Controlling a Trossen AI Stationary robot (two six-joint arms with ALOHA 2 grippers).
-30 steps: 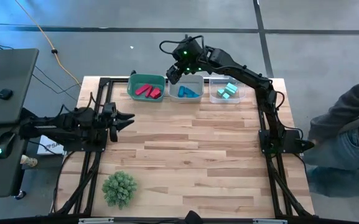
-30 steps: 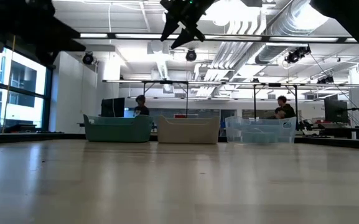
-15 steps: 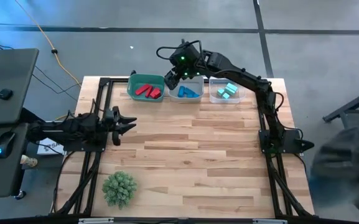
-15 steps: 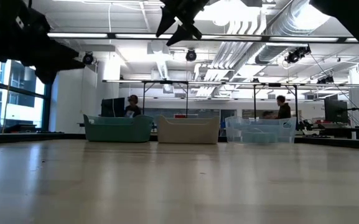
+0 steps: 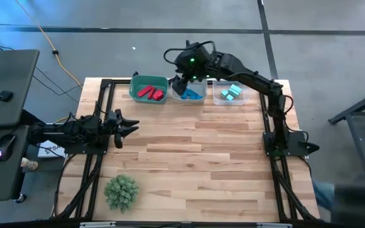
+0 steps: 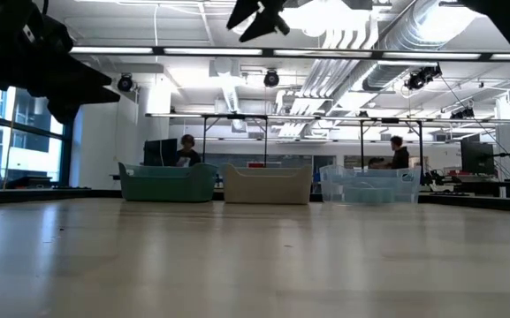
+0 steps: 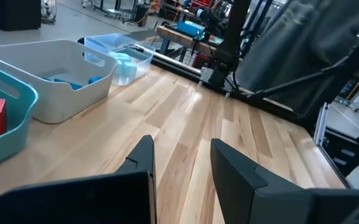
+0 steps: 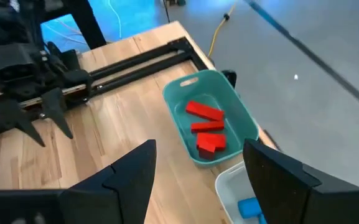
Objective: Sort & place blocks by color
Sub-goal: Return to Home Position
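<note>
High view: plant (spiky) apart from binned blocks.

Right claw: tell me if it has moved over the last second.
Yes. In the low view the right claw has risen and now hangs farther above the grey bin than before. Its sideways shift is slight.

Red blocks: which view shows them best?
Right wrist view. It looks down into the green bin, so the four red blocks show large. The high view shows them only as a small red cluster in that bin. The left wrist view catches only part of them over the bin's rim. In the low view the bin wall hides them.
</note>
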